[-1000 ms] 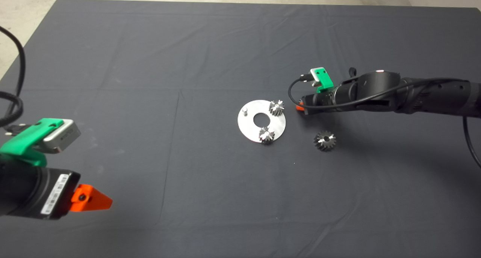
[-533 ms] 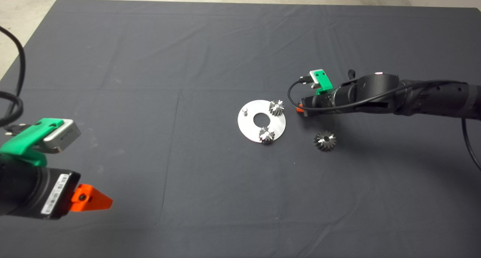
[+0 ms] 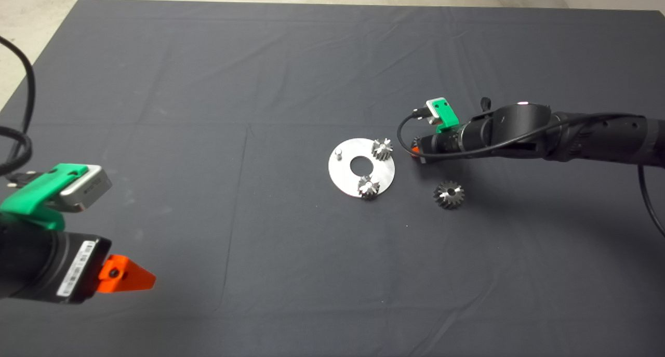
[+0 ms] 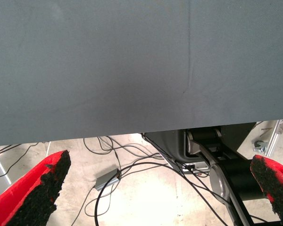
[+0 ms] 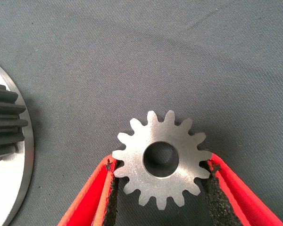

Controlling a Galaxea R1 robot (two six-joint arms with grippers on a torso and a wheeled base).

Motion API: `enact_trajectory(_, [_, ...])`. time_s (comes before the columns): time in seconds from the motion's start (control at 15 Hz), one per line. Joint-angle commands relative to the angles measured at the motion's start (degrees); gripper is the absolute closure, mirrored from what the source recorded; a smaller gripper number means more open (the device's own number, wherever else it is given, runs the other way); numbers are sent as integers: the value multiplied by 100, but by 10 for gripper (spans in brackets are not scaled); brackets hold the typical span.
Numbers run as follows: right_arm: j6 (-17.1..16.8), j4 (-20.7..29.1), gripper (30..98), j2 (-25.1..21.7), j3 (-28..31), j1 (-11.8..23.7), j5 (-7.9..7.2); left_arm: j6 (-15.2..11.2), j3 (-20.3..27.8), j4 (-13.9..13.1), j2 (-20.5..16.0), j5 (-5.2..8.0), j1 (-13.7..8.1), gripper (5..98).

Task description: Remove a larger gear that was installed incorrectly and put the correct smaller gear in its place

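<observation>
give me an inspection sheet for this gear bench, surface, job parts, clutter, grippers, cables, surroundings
Surface: dark mat, creased.
Job's things: larger gear lies loose on the mat, off the round plate; smaller gear sits between the right gripper's pads, beside the plate; two small gears on the plate, one bare pin.
Clutter: nothing seen.
Grippers: right gripper closed on the smaller gear; left gripper open, parked at the lower left.
Cables: one loops at the right wrist; several on the floor.
Surroundings: pale floor.

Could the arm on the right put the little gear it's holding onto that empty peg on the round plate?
Probably yes: the right gripper holds the smaller gear beside the plate, and the bare peg has nothing over it.
</observation>
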Motion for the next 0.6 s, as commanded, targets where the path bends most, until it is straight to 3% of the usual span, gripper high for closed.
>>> enact_trajectory(0.0, [4, -517, 857, 6, 10, -6, 27, -28, 60, -89, -9, 29, -55, 55])
enact_trajectory(0.53, [39, -679, 881, 6, 37, -6, 35, -37, 60, -89, -9, 29, -55, 55])
